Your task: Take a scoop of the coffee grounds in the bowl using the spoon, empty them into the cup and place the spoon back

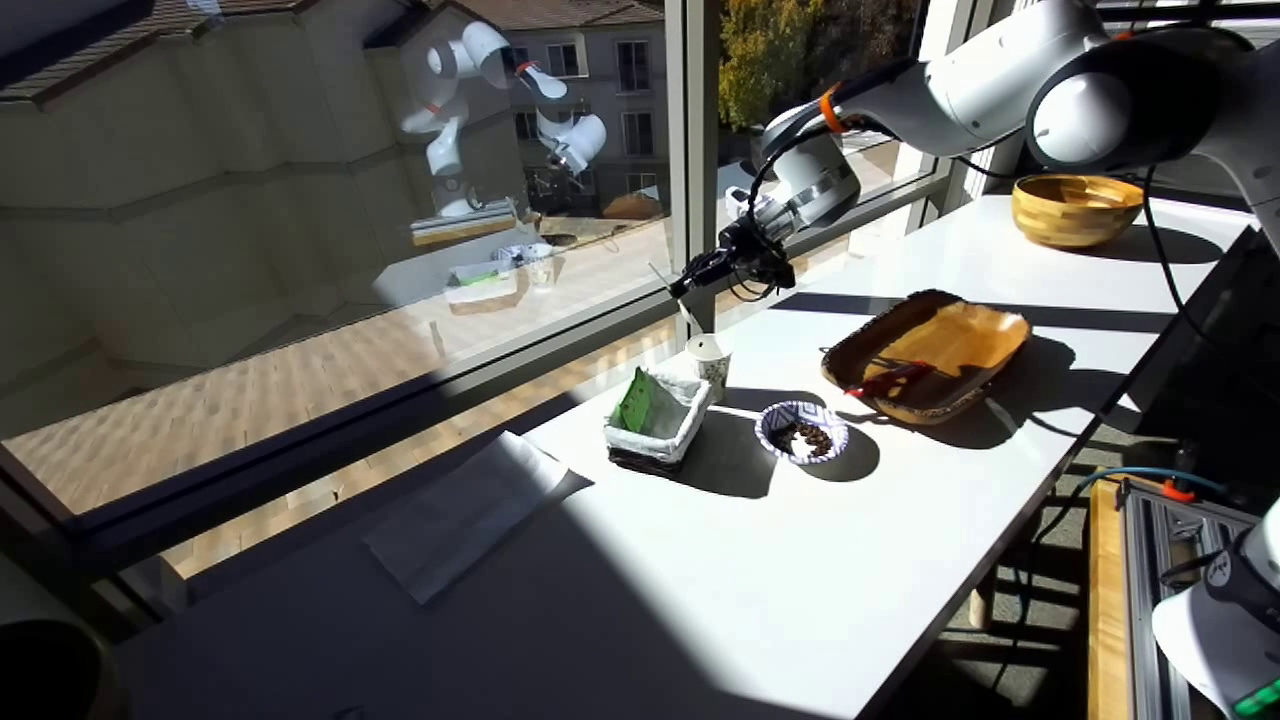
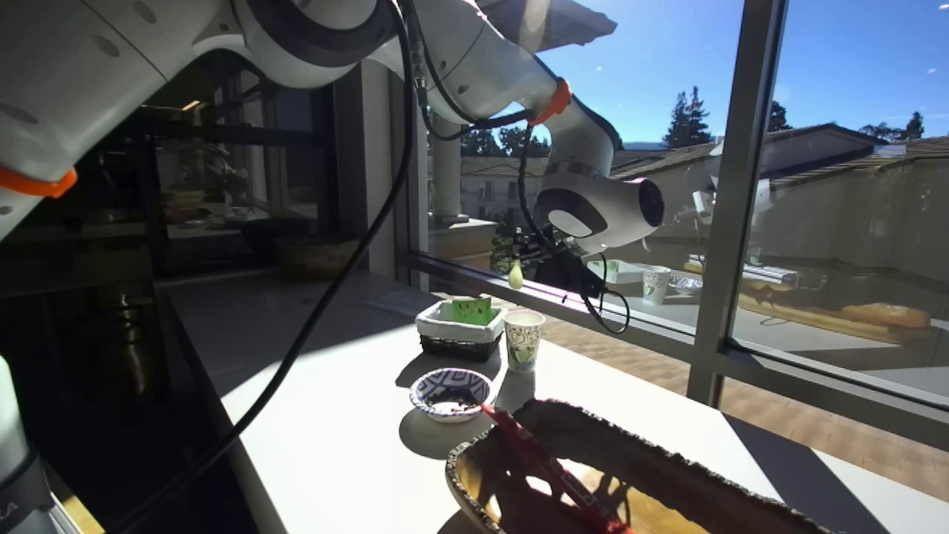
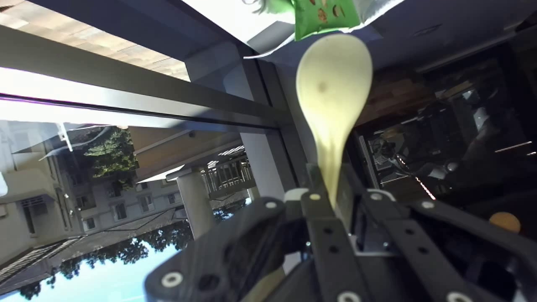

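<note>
The pale spoon (image 3: 334, 79) is in my gripper (image 3: 331, 178), which is shut on its handle. In the exterior views the spoon (image 2: 516, 275) (image 1: 690, 320) hangs bowl-end down from my gripper (image 1: 680, 288) (image 2: 523, 248). It is above the white-and-green cup (image 2: 523, 343) (image 1: 712, 370), apart from its rim in an exterior view. The spoon face seen in the wrist view shows one small brown spot and no heap. The small blue-and-white patterned bowl (image 1: 768, 424) (image 2: 424, 386) holds the dark coffee grounds (image 1: 816, 438) (image 2: 463, 397).
A white-lined basket (image 1: 690, 425) (image 2: 460, 347) with a green packet (image 1: 637, 400) (image 3: 325, 16) stands beside the cup. A wooden tray (image 1: 985, 340) holds a red item (image 1: 895, 378). A wooden bowl (image 1: 1075, 225) stands farther off. A white napkin (image 1: 470, 515) lies by the window.
</note>
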